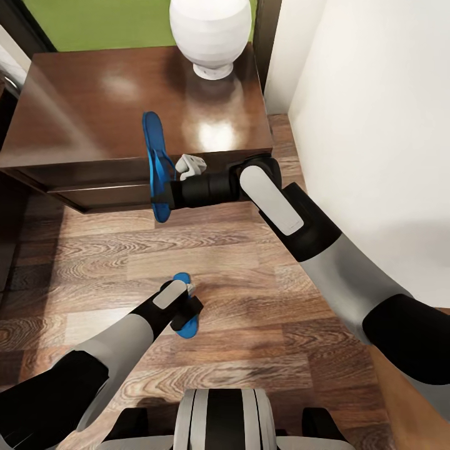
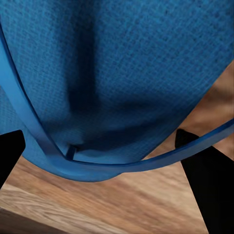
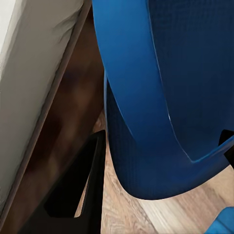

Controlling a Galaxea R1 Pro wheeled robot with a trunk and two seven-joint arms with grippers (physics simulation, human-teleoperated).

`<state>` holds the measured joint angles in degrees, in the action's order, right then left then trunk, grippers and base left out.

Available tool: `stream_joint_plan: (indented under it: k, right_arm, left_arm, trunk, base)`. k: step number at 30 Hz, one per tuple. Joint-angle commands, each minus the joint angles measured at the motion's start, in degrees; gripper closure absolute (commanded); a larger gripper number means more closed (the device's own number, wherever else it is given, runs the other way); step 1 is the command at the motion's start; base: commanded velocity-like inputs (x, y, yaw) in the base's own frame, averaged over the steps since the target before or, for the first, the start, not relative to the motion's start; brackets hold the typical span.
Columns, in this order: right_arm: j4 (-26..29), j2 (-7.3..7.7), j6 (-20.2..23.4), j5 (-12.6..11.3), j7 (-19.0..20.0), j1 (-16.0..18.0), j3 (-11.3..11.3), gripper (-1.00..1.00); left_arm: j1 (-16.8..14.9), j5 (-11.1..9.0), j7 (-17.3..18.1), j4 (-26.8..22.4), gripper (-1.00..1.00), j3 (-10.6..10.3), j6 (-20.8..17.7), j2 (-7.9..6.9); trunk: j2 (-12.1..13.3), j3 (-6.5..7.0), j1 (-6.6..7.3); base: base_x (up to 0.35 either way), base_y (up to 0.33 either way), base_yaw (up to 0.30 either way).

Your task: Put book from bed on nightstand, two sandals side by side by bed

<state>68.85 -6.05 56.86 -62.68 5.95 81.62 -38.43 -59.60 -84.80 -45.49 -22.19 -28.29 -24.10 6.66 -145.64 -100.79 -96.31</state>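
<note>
There are two blue sandals: one sandal (image 1: 155,164) is held up on edge in front of the nightstand by the right gripper (image 1: 164,199), and the other sandal (image 1: 185,312) lies low over the floor at the left gripper (image 1: 187,307). Each wrist view has one sandal close up, with its thin thong strap crossing the textured sole (image 2: 122,63) (image 3: 190,73).

There are two robot arms, each with one gripper.

There is one dark wood nightstand (image 1: 94,112), and one white rounded lamp base (image 1: 210,34) stands on its top.

There is one wood-plank floor (image 1: 250,350), and one white wall (image 1: 375,125) at the right.
</note>
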Motion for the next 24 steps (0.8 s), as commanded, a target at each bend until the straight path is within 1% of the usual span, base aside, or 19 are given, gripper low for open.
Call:
stream_joint_plan:
  k: [1,18,19,24]
  right_arm:
    - [-0.03,-0.01,0.19,0.54,0.64,0.03,0.03,1.00]
    - [-0.03,-0.01,0.19,0.56,0.64,0.03,-0.06,1.00]
    - [-0.03,-0.01,0.19,0.59,0.64,0.03,-0.06,1.00]
    - [-0.03,-0.01,0.19,0.62,0.64,0.03,-0.06,1.00]
  left_arm:
    - [0.00,0.07,-0.21,4.00,-1.00,-0.44,-0.06,-0.06]
    - [0.01,0.07,-0.21,3.98,-1.00,-0.44,0.02,-0.06]
    - [0.01,0.07,-0.21,3.96,1.00,-0.44,0.02,-0.06]
    - [0.01,0.07,0.28,3.91,1.00,-0.45,0.02,-0.06]
  trunk:
    - [-0.01,-0.04,-0.01]
    - [-0.01,-0.04,-0.01]
    - [-0.01,-0.04,-0.01]
    - [-0.01,-0.04,-0.01]
  base:
    - [0.000,0.000,0.000]
    - [0.000,0.000,0.000]
    - [0.000,0.000,0.000]
    - [0.000,0.000,0.000]
